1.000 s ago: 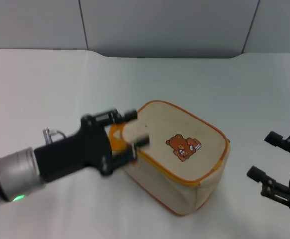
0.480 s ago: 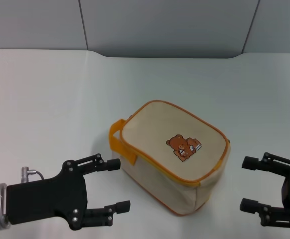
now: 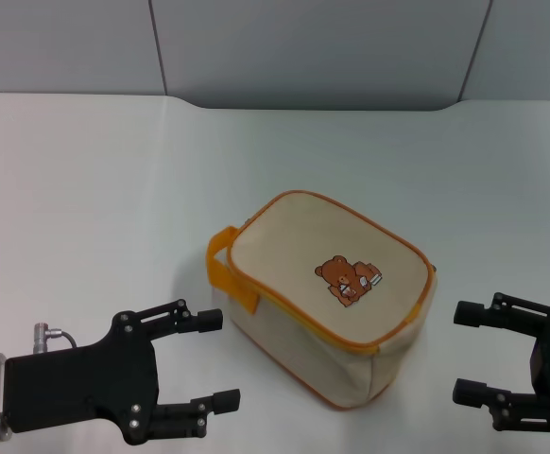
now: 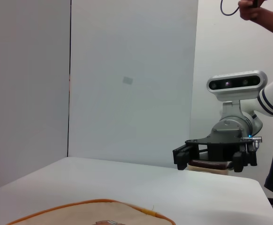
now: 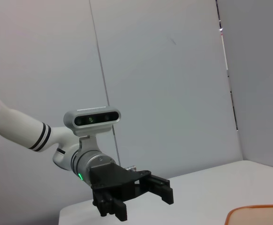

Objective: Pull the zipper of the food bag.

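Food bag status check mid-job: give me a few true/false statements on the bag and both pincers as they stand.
1. The left pincer grips the strap loop. False: it hangs open, apart from the food bag.
2. The right pincer is open, beside the bag. True.
3. The bear print faces up. True.
4. The bag lies on the table between the two pincers. True.
5. The strap loop is on the bag's right-arm end. False: it is on the left-arm end.

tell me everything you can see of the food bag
The food bag is a small boxy pouch of beige fabric with orange piping round its top panel, a brown bear print on top and an orange strap loop at its left end. It sits flat on the white table between the two open hands, neither touching it.
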